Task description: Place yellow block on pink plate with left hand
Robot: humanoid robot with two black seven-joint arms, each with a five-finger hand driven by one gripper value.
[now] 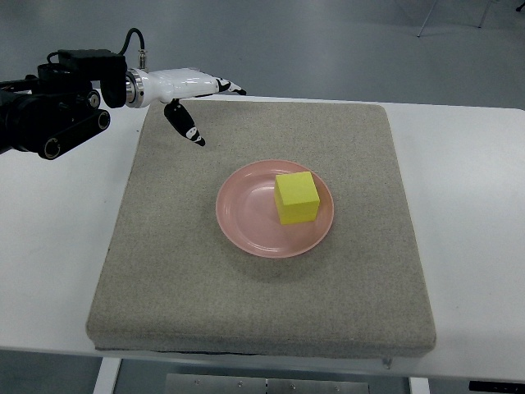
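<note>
The yellow block (296, 198) sits on the pink plate (246, 222), a bit toward the plate's right side. The left hand (190, 97) is well away from the plate, up by the far left corner of the gray mat (164, 271). Its fingers (187, 125) are spread loose and hold nothing, far from the block.

A mat (205, 271) lies on the counter (467, 246) and covers its middle. The plate (246, 230) sits on the mat, near its centre and a little to the right. The block (296, 198) rests in the plate, on its right half. The left hand (193, 103) hangs over the mat's far left corner, well apart from the plate, its arm coming in from the left edge.
</note>
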